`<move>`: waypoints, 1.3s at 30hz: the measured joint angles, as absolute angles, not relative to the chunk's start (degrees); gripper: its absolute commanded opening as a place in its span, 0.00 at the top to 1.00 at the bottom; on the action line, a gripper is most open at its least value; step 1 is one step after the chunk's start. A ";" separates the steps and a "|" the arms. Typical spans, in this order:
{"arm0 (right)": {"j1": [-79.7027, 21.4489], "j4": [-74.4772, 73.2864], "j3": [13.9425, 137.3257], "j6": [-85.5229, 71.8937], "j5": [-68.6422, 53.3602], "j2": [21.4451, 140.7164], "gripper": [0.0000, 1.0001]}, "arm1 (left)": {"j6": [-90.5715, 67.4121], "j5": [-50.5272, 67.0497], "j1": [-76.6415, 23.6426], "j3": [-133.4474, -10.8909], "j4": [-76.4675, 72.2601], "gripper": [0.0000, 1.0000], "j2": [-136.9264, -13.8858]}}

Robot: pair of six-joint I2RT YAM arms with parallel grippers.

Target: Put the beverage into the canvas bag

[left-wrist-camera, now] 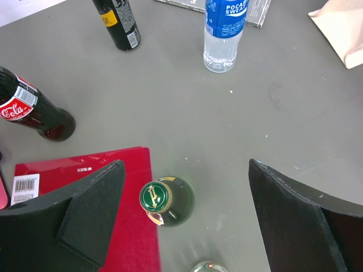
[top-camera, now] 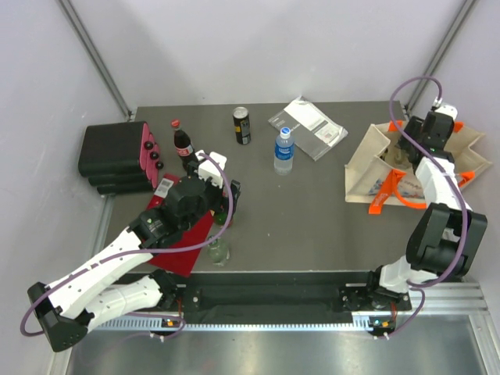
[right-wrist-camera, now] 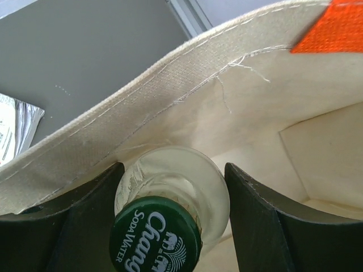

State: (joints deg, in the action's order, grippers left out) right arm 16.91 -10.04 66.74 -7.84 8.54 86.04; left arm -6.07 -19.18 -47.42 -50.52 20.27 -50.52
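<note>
**Right arm.** The right gripper (right-wrist-camera: 173, 170) is inside the mouth of the canvas bag (right-wrist-camera: 170, 107), which stands at the far right of the table (top-camera: 312, 211). Its jaws are narrowed onto the shoulder of the soda water bottle (right-wrist-camera: 156, 241), with one pad against each side and the green cap up.

**Progress.** Placement appears nearly complete. The bottle sits below the rim, though whether its base rests on the bag floor is hidden. Release and withdrawal are left.

**Left arm.** The left gripper (left-wrist-camera: 186, 170) hangs spread wide and empty above a green bottle (left-wrist-camera: 167, 201) beside a red book (left-wrist-camera: 57, 164).

Cola bottle (top-camera: 182, 143), black can (top-camera: 242, 125), water bottle (top-camera: 283, 151), grey packet (top-camera: 307, 127), red book (left-wrist-camera: 133, 226) on table (top-camera: 312, 219).
</note>
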 measured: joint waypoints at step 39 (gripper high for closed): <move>16.51 -6.87 62.63 -13.76 6.00 92.42 0.51 | -6.04 -19.42 -47.42 -50.52 20.38 0.07 -50.52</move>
State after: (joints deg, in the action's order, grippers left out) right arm 16.51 -6.87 62.63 -13.76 6.00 92.42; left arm -6.04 -19.42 -47.42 -50.52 20.38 -50.52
